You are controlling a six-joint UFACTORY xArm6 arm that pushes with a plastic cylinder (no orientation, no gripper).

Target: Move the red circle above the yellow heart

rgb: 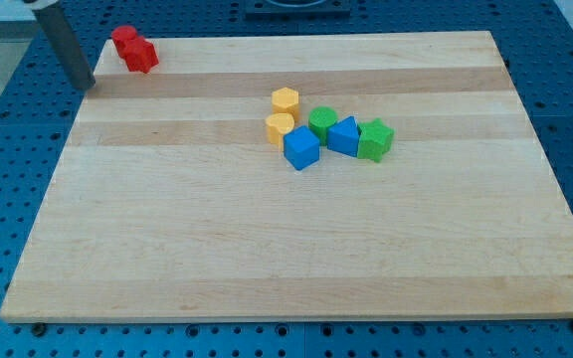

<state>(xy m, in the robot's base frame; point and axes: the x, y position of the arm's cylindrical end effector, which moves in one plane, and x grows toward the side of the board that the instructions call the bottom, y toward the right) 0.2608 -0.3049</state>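
Observation:
Two red blocks touch each other at the board's top left corner, one (124, 40) at the very corner and one (140, 56) just below and right of it. The one at the very corner is the circle. A yellow hexagon (285, 99) sits near the board's middle top, and the yellow heart (280, 127) lies right below it. My tip (87, 86) is at the board's left edge, below and left of the red blocks and apart from them. It is far left of the yellow blocks.
A green round block (322, 121), a blue block (344, 135) and a green star (375, 139) form a row right of the yellow heart. A blue cube (301, 148) touches the heart's lower right. The wooden board (267, 259) lies on a blue perforated table.

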